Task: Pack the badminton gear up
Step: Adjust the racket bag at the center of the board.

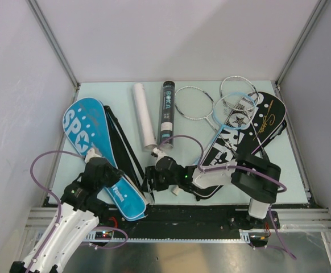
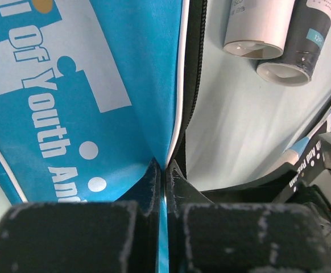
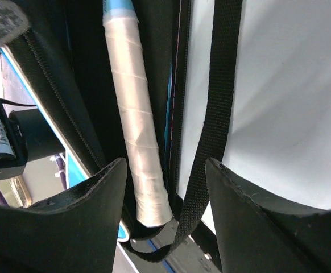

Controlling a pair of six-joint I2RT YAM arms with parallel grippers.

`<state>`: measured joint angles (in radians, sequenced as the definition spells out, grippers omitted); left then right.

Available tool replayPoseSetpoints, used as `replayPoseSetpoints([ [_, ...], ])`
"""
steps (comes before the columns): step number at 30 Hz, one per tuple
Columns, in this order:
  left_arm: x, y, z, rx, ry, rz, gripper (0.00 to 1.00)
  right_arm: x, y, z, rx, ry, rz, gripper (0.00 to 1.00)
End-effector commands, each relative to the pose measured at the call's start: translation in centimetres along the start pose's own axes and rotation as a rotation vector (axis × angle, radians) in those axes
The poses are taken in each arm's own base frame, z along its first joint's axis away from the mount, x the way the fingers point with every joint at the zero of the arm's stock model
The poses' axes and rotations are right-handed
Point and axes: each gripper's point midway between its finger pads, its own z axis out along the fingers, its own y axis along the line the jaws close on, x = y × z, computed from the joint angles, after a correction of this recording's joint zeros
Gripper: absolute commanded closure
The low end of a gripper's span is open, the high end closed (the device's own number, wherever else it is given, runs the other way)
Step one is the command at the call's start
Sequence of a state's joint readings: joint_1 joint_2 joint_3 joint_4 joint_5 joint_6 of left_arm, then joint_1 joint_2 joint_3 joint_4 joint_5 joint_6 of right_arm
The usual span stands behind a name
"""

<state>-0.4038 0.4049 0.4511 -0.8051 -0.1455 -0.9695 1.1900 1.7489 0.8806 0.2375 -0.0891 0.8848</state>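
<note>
**Q:** Top external view: how much of the gear is packed?

**A:** By the look of it, one racket, in the blue cover. The blue cover (image 1: 91, 151) lies at left and the black cover (image 1: 259, 128) at right. The silver rackets (image 1: 195, 103) rest bare at upper centre, beside the white tube (image 1: 144, 119) and the black tube (image 1: 166, 112). No shuttlecocks can be made out.

**Q:** Gripper states?

**A:** The left gripper (image 2: 165, 176) is clenched on the blue cover's edge. The right gripper (image 3: 165, 187) is released. Its jaws stand apart astride the white-wrapped handle (image 3: 137, 142) of a racket in the blue cover (image 1: 234, 108), with a black strap (image 3: 216, 114) also between them. The light blue racket's head overlaps the black cover, upper right.

**Q:** What is left to do?

**A:** Probably most of it: sleeve the other rackets, close both covers, and stow the tubes.
</note>
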Motion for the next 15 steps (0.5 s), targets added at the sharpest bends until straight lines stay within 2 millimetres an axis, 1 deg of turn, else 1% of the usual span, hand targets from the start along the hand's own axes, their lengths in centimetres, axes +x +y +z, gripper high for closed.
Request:
replayPoseSetpoints([
  [1,-0.8,-0.7,0.3,0.034,-0.046,-0.036,1.0,0.7,1.3,1.5,-0.059,-0.003,0.062,0.38],
  [4,-0.4,-0.1,0.8,0.006,-0.035,-0.051,1.0,1.2,0.6,2.5,-0.052,-0.005,0.067,0.4],
  [9,0.2,0.8,1.6,-0.043,-0.019,-0.074,1.0,1.5,0.2,4.0,-0.07,-0.025,0.057,0.43],
  [12,0.3,1.0,1.9,-0.058,-0.018,-0.08,1.0,0.9,0.2,4.8,-0.083,-0.056,0.042,0.46],
  [15,0.4,1.1,2.1,-0.06,-0.017,-0.087,1.0,0.4,-0.4,5.9,-0.064,-0.08,0.026,0.47],
])
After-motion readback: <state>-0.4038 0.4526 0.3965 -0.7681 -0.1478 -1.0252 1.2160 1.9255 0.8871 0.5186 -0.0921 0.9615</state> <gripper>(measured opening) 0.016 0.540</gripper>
